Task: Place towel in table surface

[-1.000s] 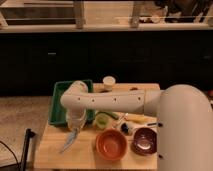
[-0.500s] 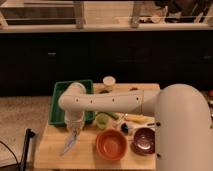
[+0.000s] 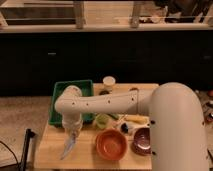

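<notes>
A pale grey-white towel hangs from my gripper over the left part of the wooden table. The towel's lower end reaches down to the table surface near the front left. My gripper points down at the end of the white arm, which stretches in from the right, and it is shut on the towel's upper end. It sits just in front of the green tray.
An orange bowl and a purple bowl stand to the right of the towel. A green object, a banana and a white cup sit further back. The arm's large white body fills the right side.
My gripper has come down a little with the towel in it. The towel's lower end has dropped closer to the table surface.
</notes>
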You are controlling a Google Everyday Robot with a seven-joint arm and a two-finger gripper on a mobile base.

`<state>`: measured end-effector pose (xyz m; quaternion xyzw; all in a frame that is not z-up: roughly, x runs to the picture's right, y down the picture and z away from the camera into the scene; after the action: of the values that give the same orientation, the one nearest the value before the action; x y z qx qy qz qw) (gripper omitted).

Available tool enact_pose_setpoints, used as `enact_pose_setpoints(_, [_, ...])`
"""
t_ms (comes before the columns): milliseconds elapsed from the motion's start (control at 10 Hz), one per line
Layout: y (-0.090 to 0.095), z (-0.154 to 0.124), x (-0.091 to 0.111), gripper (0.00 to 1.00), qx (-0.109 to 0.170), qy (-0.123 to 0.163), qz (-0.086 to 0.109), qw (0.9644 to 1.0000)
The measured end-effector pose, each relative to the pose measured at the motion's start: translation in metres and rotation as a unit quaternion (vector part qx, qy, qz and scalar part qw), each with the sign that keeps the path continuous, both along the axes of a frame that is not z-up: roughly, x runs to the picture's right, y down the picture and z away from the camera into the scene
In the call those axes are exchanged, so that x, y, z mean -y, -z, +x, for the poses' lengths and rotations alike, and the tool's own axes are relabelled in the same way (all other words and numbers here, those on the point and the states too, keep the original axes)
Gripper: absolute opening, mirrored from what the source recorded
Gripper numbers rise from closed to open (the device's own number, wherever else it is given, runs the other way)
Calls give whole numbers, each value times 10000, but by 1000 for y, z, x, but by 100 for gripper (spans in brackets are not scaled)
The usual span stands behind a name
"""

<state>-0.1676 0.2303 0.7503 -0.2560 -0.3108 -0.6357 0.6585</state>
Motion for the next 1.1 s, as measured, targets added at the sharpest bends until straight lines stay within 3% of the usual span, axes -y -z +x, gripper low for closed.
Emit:
enact_pose_setpoints(300, [-9,7,0,42,-241,-437,-44,9987])
enact_pose_setpoints(500, [-12,9,0,63,-224,-562,-25,9982])
enact_pose_setpoints(700, [-13,8,-1,78,-192,-598,-14,9980])
enact_pose_setpoints(1100, [-16,10,-1,80,-204,-704,27,9973])
